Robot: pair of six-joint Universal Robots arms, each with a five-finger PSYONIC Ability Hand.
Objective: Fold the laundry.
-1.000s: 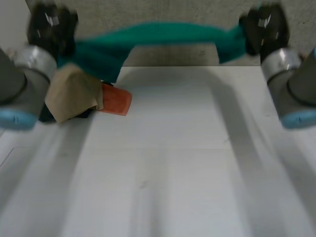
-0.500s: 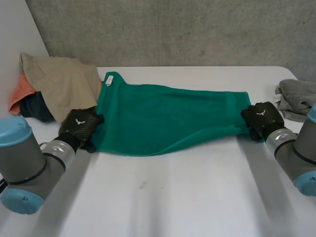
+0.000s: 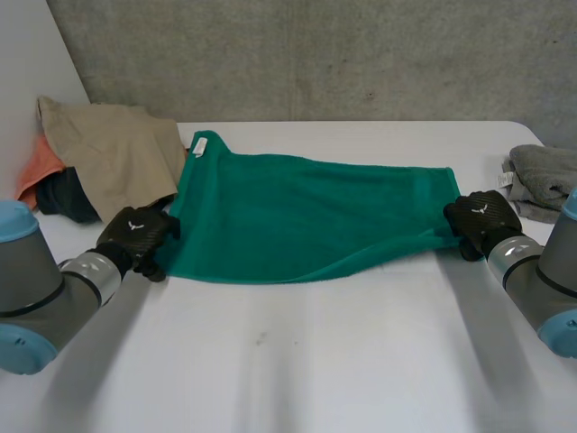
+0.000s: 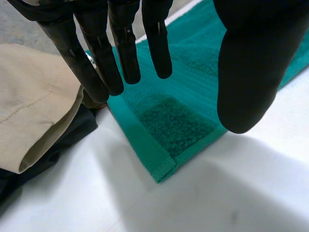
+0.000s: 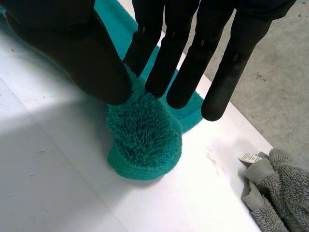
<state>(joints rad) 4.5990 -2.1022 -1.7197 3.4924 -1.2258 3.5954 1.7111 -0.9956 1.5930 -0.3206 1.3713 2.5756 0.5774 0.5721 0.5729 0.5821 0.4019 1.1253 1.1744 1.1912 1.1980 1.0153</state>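
A green towel [image 3: 306, 216] lies spread flat across the middle of the white table [image 3: 297, 361], a white label at its far left corner. My left hand [image 3: 135, 236] hovers just off the towel's near left corner, open. In the left wrist view its straight fingers [image 4: 123, 53] and thumb stand apart above that corner [image 4: 166, 145], which rests on the table untouched. My right hand [image 3: 480, 219] is at the towel's right edge. In the right wrist view its thumb [image 5: 82, 53] and fingers pinch a bunched tuft of the towel [image 5: 145, 140].
A pile of laundry sits at the back left: a beige cloth [image 3: 113, 149] over an orange one [image 3: 36, 171] and a dark one [image 3: 68, 203]. A folded grey towel [image 3: 545, 180] lies at the right edge, close to my right hand. A concrete wall stands behind the table.
The towel, held stretched in the air a second ago, now lies flat on the table. My left hand has let go of its corner and drawn back a little; the right hand keeps its pinch.
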